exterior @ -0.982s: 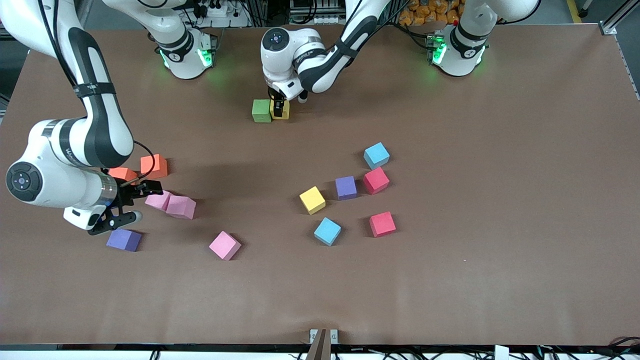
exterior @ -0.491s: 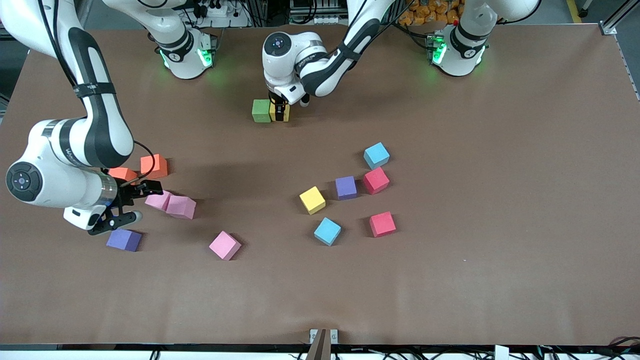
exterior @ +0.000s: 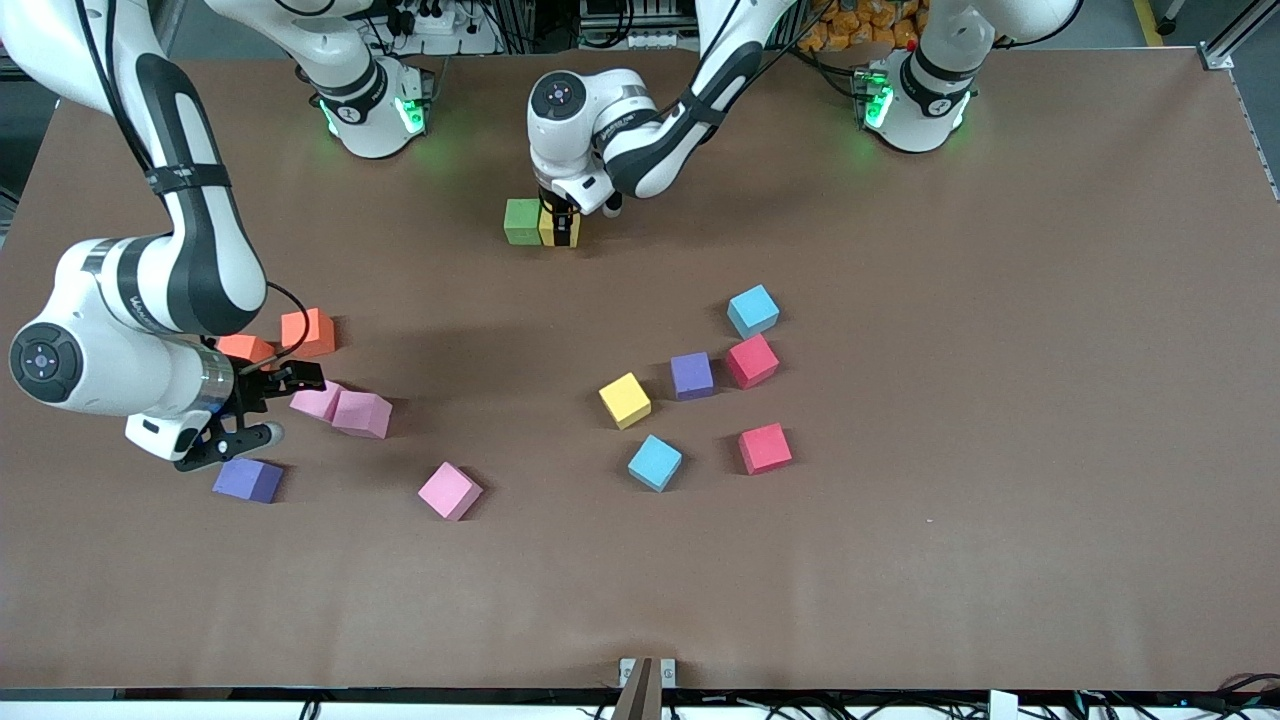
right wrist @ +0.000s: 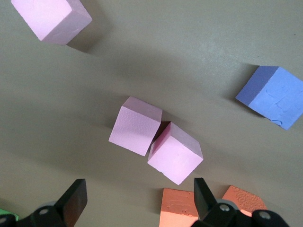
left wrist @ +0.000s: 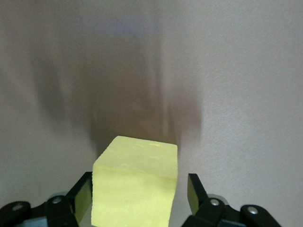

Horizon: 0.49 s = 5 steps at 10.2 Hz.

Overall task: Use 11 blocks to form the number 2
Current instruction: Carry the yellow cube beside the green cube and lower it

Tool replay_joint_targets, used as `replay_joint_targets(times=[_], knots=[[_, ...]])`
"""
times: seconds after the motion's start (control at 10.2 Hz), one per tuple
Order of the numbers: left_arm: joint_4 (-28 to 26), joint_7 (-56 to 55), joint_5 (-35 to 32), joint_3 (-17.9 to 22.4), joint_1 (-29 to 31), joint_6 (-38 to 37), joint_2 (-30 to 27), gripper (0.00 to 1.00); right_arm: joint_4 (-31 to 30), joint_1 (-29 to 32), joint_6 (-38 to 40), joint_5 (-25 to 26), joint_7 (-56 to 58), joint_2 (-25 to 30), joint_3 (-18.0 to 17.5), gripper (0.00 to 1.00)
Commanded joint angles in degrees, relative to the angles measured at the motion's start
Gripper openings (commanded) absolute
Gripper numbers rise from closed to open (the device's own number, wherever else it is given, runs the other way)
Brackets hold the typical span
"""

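left pincer point(exterior: 562, 222) is open around a yellow block point(left wrist: 135, 187), top centre of frame, set tight against the green block point(exterior: 522, 221) to start the 2's row. right pincer point(exterior: 250, 405) waits released over the pink blocks point(exterior: 345, 408), mid-left.

Both arms are glossy white with black joint bands, thin black cables, green-lit bases and seemingly black tools.

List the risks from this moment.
1. The left pincer is open around the yellow block right beside the green block; as it leaves a finger could nudge either out of line.
2. The open right pincer waits above two touching pink blocks; grabbing one may drag the other.
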State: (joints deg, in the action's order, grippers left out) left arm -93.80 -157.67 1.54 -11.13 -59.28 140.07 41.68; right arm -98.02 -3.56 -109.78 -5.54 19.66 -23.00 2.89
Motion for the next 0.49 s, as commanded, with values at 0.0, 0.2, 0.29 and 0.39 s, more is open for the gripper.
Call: replay_joint_targets(times=[0.0,0.2,0.29,0.39], knots=[[1.1,-7.2,0.4,-0.1,0.2,-0.9,0.2,0.87,0.3,0.0,0.7,-0.1,1.3,0.7,-0.1,1.0],[1.1,-7.4,0.3,-0.1,0.1,-0.9,0.2,0.87,0.3,-0.2,0.4,-0.1,1.3,0.6,-0.1,1.0],[1.1,-7.4,0.3,-0.1,0.0,-0.9,0.2,0.87,0.3,-0.1,0.4,0.0,1.3,0.5,-0.1,1.0],[1.0,-7.4,0.3,-0.5,-0.2,-0.9,-0.1,0.87,0.2,-0.1,0.4,0.0,1.3,0.4,-0.1,1.0]])
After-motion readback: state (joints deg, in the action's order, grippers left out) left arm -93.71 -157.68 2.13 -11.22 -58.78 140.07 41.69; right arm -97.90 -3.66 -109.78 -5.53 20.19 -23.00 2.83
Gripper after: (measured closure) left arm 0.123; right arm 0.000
